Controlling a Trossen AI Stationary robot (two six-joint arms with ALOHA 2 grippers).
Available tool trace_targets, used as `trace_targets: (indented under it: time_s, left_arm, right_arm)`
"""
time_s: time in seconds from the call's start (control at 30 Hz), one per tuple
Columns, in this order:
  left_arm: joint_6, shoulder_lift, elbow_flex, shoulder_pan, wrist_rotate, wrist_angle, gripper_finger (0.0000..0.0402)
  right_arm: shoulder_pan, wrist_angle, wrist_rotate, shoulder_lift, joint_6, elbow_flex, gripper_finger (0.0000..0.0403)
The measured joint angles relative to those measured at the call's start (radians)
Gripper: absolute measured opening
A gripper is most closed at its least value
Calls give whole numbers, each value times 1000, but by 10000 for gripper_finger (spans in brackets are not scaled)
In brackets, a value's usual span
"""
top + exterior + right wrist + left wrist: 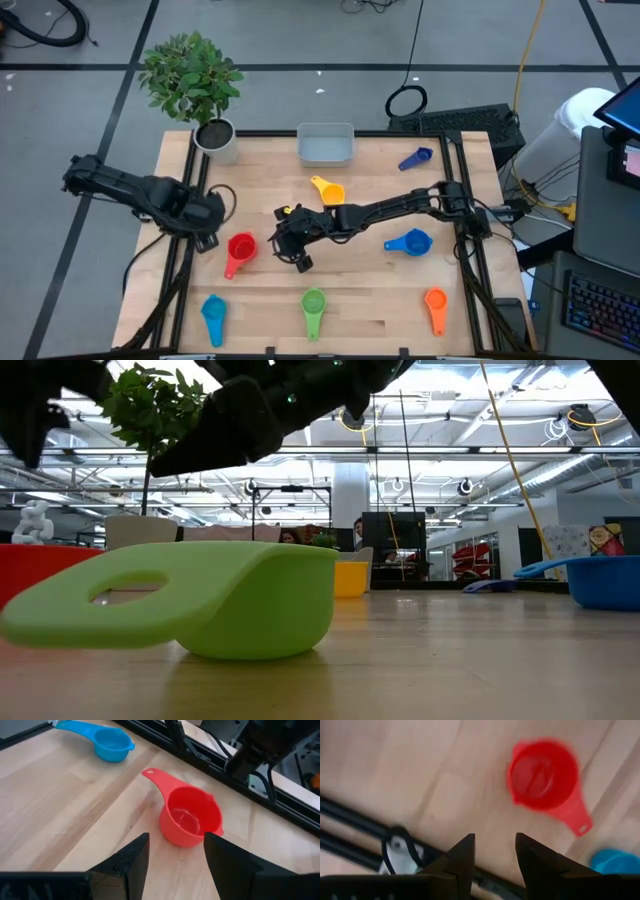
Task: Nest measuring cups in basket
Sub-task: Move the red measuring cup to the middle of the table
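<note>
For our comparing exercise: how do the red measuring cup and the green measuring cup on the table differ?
The red measuring cup lies between both grippers; the green measuring cup sits alone near the front edge. Red's handle points toward the front-left, green's straight toward the front. Both rest on the table, outside the basket.

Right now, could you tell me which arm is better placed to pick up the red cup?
Probably the left: its open gripper points down near the red cup, with nothing between. The right gripper is tilted to the side, also empty.
</note>
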Motion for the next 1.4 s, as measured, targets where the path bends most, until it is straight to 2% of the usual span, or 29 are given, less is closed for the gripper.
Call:
trace_targets:
  time_s: [0.23, 0.5, 0.97, 1.23, 1.4]
  left_arm:
    - [-74, 59, -97, -69, 47, 34, 145]
    - [-123, 67, -204, -131, 48, 337, 145]
    - [-227, 92, -326, -177, 59, 361, 145]
    - [-199, 91, -371, -170, -48, 483, 145]
    - [-177, 91, -371, -151, -80, 517, 145]
  right_arm:
    - [-3, -1, 1, 0, -2, 0, 183]
    - [-9, -2, 6, 0, -1, 0, 183]
    - [-17, -48, 32, -57, -6, -1, 183]
    - [-18, -58, 36, -82, -10, -1, 183]
    - [-18, -71, 55, -83, -11, -1, 183]
